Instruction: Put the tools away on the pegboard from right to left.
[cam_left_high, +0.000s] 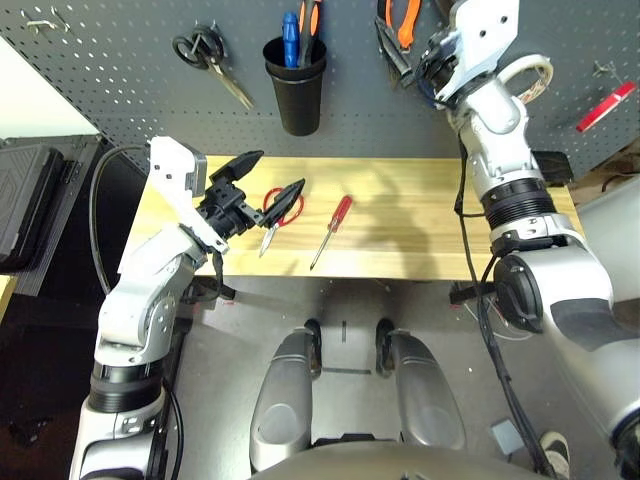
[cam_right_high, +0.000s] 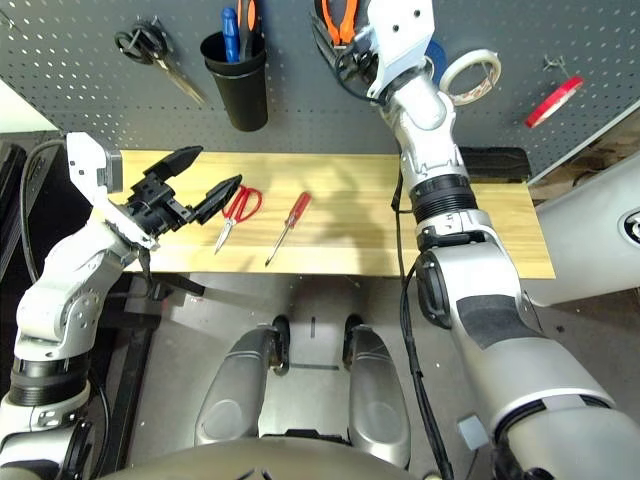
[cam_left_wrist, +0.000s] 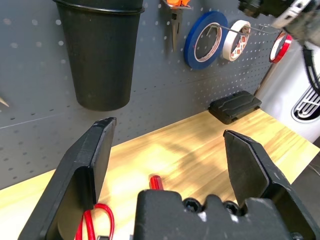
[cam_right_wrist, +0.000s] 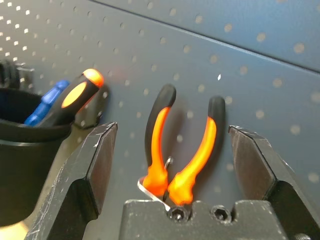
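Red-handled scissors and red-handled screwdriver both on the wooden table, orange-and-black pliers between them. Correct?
Not quite: the orange-and-black pliers hang on the grey pegboard, as the right wrist view shows.

Two head eyes look down, sharing the table; wrist cameras face the pegboard (cam_left_high: 230, 110) closely

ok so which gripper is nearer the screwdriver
Left. The left gripper hovers over the table just left of the screwdriver; the right gripper is up at the pegboard, by the pliers.
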